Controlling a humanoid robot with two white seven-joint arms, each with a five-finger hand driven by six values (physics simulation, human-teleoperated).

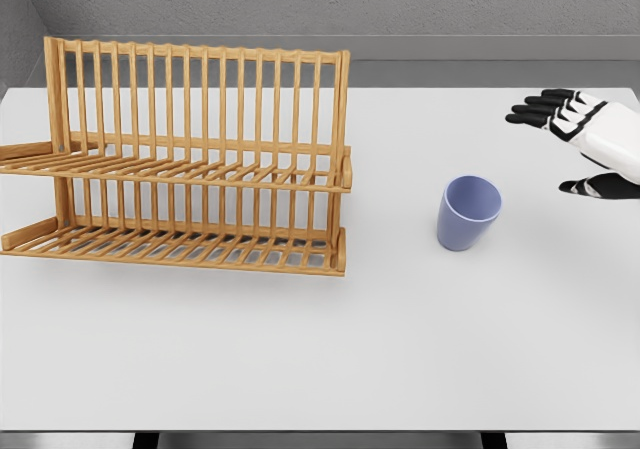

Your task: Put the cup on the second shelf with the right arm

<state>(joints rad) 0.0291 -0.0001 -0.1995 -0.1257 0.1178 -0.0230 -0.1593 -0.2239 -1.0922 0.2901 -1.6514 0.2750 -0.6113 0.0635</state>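
Cup [468, 212] upright on white table [400, 349]

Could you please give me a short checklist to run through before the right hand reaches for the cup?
1. Cup upright, mouth up, on the table: ok.
2. Right hand open, holding nothing: ok.
3. Hand touching cup: not ok, clear gap between them.
4. Path between hand and cup unobstructed: ok.
5. Upper shelf of the wooden rack free of items: ok.
6. Left hand position: cannot tell, out of view.
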